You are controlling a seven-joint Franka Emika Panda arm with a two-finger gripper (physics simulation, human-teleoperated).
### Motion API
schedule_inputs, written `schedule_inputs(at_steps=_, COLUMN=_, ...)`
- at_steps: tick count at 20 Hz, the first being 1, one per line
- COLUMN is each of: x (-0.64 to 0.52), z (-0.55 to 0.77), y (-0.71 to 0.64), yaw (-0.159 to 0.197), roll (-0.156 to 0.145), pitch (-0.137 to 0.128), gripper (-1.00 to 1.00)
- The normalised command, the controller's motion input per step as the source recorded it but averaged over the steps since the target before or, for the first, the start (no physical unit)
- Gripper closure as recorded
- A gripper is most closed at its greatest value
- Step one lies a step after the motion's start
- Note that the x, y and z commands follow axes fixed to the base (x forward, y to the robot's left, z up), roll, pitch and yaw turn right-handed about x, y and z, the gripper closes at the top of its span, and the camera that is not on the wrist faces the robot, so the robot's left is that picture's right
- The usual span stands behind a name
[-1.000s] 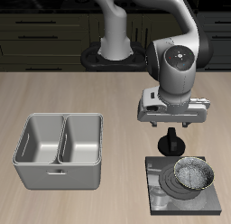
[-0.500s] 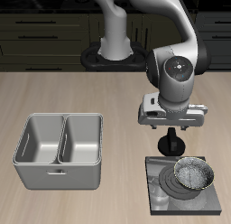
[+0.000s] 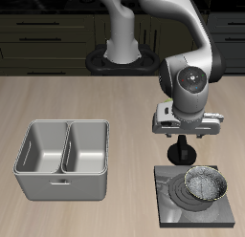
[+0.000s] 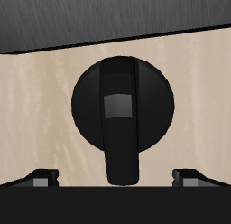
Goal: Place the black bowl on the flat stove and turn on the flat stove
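My tool (image 3: 182, 150) hangs open and empty above the black knob (image 4: 122, 106) at the flat stove (image 3: 167, 210)'s back edge, near the middle of the table's depth. The black bowl (image 3: 206, 184) sits on the stove. The knob looks rigid and smooth; I would pinch its raised ridge

Even, soft overhead light fills the exterior view; the pale wooden table (image 3: 67, 102) is bright, the dark cabinets at 12 o'clock dim. The grey two-compartment metal tray (image 3: 62, 157) shows gentle shading on its inner walls and a faint shadow beneath. The render is sharp, without blur or edge distortion. In the wrist view, the round black knob (image 4: 121, 108) carries a small grey sheen
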Motion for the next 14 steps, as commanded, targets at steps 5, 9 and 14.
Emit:
schedule_inputs(at_steps=5, x=-0.1, z=-0.19, y=-0.05, yaw=0.007, roll=-0.011, pitch=0.026, gripper=-1.0)
schedule_inputs(at_steps=9, x=-0.12, z=-0.23, y=-0.04, yaw=0.014, roll=0.005, pitch=0.024, gripper=-1.0)
schedule_inputs(at_steps=14, x=-0.1, z=-0.2, y=-0.03, yaw=0.014, roll=-0.005, pitch=0.018, gripper=-1.0)
